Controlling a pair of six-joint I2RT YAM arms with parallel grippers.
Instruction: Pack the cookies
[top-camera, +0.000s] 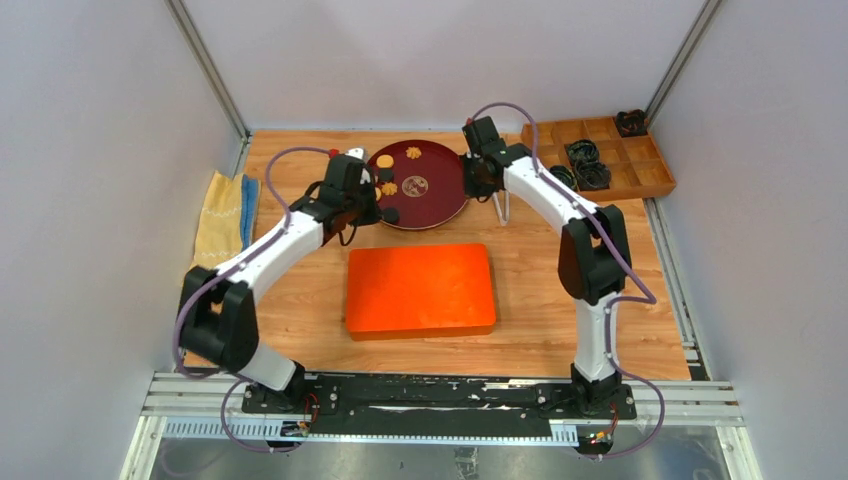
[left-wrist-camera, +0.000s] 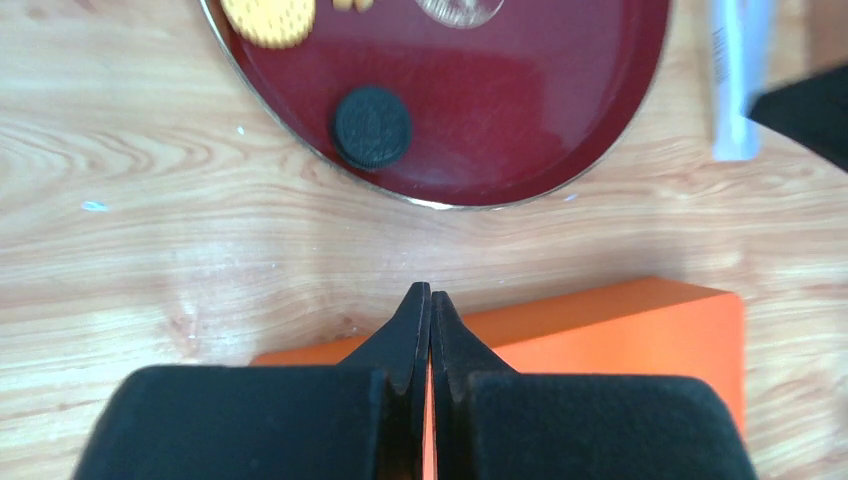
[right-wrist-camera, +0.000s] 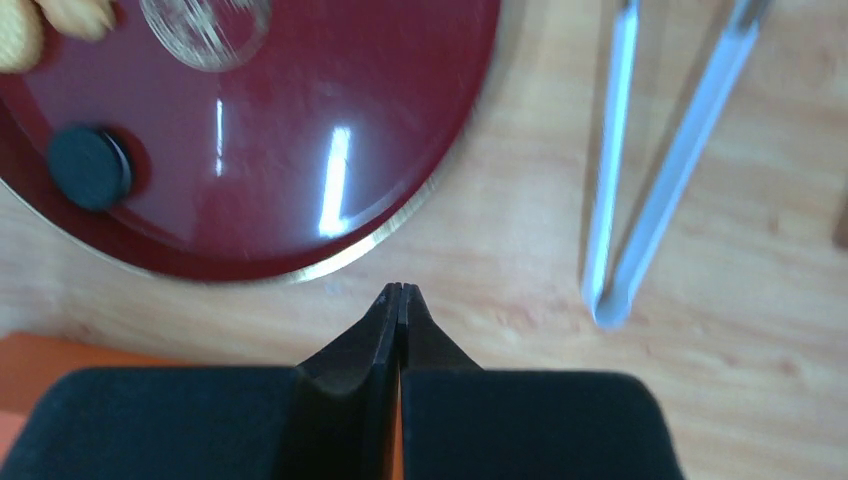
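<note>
Left wrist: round, embossed dark cookie (left-wrist-camera: 372, 126)

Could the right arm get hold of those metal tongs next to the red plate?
Probably yes. The right gripper hangs just beside the tongs, with nothing lying between them. Its jaws are shut, so it would need to open first.

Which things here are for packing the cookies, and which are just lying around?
For the job: cookies, red plate, orange box; probably tongs, wooden tray, black cups.
Lying about: folded cloth.
</note>
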